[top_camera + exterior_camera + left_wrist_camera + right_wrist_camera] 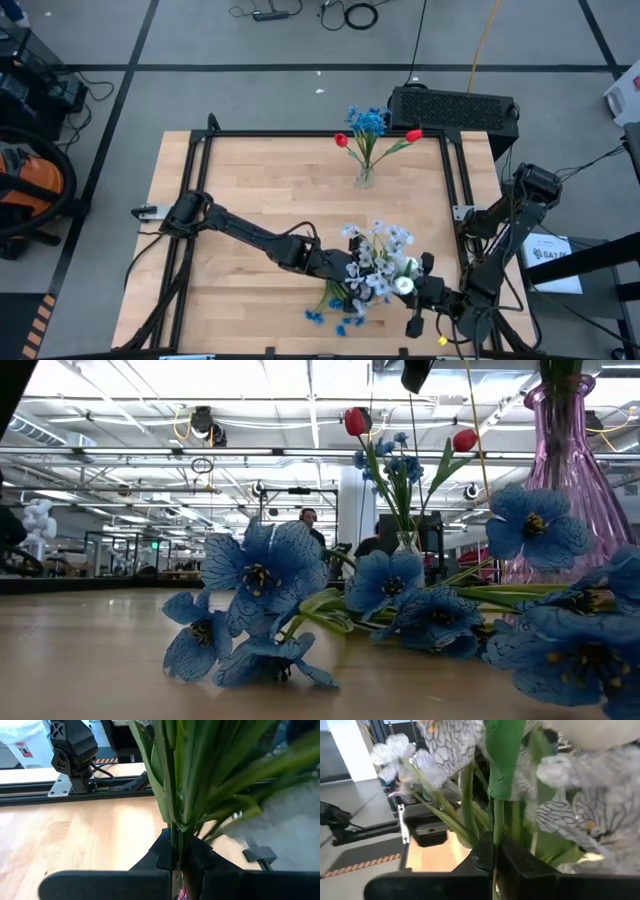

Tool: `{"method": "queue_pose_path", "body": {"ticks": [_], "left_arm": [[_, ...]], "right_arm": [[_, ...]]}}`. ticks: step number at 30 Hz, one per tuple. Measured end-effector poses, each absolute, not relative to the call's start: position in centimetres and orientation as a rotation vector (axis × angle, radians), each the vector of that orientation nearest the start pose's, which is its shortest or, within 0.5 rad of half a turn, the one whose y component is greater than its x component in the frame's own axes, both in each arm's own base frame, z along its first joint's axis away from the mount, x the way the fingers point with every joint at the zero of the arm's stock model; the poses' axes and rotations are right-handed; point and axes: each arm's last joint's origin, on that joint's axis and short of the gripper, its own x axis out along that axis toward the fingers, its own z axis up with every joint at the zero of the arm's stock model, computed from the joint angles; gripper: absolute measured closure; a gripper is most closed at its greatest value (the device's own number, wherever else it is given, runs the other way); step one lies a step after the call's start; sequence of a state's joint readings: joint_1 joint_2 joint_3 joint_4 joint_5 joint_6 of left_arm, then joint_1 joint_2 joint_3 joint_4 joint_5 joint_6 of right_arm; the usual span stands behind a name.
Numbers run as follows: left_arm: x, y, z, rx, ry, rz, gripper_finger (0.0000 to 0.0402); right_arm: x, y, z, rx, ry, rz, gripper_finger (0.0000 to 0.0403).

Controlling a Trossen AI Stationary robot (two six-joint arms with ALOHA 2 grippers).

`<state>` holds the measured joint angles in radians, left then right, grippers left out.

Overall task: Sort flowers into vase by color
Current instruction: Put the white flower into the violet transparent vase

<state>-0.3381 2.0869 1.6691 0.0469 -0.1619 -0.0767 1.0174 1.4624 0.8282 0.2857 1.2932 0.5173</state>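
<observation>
A purple glass vase (565, 470) stands near the table's near edge, under a bunch of pale lavender-white flowers (385, 250) that hides it in the high view. My left gripper (350, 268) reaches in from the left and is shut on that bunch's green stems. My right gripper (408, 288) comes from the right, beside a white tulip (403, 285), and is shut on one green stem. Several blue flowers (335, 315) lie flat on the wood in front. A clear vase (365, 178) at the far edge holds blue clusters and two red tulips (341, 140). My left gripper (176, 865) pinches several green stems (175, 832) together between its two fingers, coming level from the table's left. The stems rise out of the fingers and fan apart; a bit of pink glass shows just below. My right gripper (495, 855) pinches one green stem (496, 830) between its two fingers, coming from the table's right. The stem stands upright in the hold with a broad leaf above. Which bloom it belongs to I cannot tell.
A black frame rail (320, 133) runs round the wooden table. A black box (455, 105) sits behind the far right corner. Bare wood (250, 180) lies between the arms' bases and the clear vase. A person (310, 520) shows far off in the room.
</observation>
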Motion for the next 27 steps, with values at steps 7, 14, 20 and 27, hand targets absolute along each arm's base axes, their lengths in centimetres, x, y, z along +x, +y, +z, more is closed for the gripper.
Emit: {"method": "queue_pose_path", "body": {"ticks": [7,14,20,27], "left_arm": [[46.1,-15.8,25.3,0.02,0.374,-0.159,0.0386],[46.1,-16.0,25.3,0.01,0.377,-0.16,0.0386],[46.1,-16.0,25.2,-0.005,0.384,-0.156,0.0386],[46.1,-16.0,25.2,-0.008,0.383,-0.156,0.0387]], "right_arm": [[18.4,23.3,24.0,0.163,0.085,-0.309,0.04],[18.5,23.4,23.8,0.204,0.115,-0.255,0.04],[18.4,23.0,23.1,0.229,0.16,-0.266,0.04],[18.5,22.9,22.9,0.224,0.185,-0.249,0.04]]}}
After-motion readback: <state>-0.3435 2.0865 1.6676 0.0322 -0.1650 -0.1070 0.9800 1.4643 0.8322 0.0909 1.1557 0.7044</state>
